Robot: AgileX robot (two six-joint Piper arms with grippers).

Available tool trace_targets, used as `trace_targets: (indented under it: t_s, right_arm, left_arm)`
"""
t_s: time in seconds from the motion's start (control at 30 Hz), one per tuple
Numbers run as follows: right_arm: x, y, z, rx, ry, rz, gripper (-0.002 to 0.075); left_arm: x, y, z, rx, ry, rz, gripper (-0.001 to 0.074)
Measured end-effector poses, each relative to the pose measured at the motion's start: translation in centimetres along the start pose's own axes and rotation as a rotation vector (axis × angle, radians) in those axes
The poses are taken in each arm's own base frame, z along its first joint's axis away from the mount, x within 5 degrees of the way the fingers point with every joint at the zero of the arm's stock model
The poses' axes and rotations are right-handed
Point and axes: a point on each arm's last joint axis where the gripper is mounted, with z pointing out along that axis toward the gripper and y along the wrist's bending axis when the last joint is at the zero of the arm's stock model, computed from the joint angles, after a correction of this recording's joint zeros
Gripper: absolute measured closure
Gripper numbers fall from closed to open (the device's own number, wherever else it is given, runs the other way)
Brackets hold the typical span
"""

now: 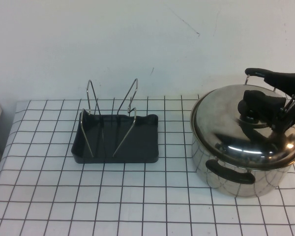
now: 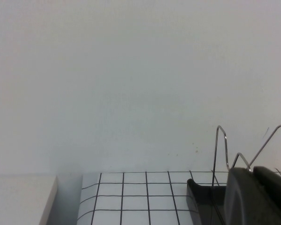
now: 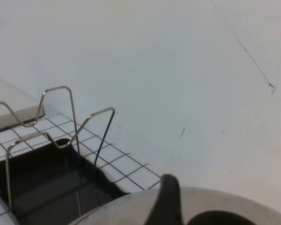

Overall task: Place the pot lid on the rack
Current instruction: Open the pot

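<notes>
Between our right gripper's (image 1: 253, 109) fingers sits the lid's (image 1: 236, 128) knob (image 1: 249, 105), not yet gripped, the lid resting on the pot (image 1: 238, 174). Leftward on the table (image 1: 137, 196) stands the rack (image 1: 117, 137), wires upright. Our left gripper (image 2: 257, 197) waits beside it; it is shut, empty.

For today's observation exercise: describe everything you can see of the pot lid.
The pot lid is a round, domed, shiny steel disc with a black knob at its centre. It sits flat on the steel pot, on the table's right side, apart from the rack. The right gripper is at the knob; the left gripper is near the rack.
</notes>
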Motion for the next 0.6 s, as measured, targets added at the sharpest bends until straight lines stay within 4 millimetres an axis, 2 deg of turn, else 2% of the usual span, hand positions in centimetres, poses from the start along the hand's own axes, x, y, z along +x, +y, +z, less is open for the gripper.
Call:
trace_targets:
  t_s: [0.3,0.4,0.5,0.6]
  right_arm:
    - [2.0,0.0,0.8,0.01,0.061,0.009,0.0146]
    - [2.0,0.0,0.8,0.015,0.064,0.009,0.0218]
    - [2.0,0.1,0.8,0.008,0.062,0.007,0.036]
    - [2.0,0.0,0.8,0.016,0.06,0.011,0.0378]
  left_arm:
    - [0.0,0.0,0.0,0.001,-0.001,0.004,0.0736]
    - [0.0,0.0,0.0,0.001,-0.001,0.001,0.0736]
    - [0.0,0.0,0.0,0.0,0.0,0.008,0.0736]
    - [0.0,0.0,0.0,0.001,0.0,0.015,0.0736]
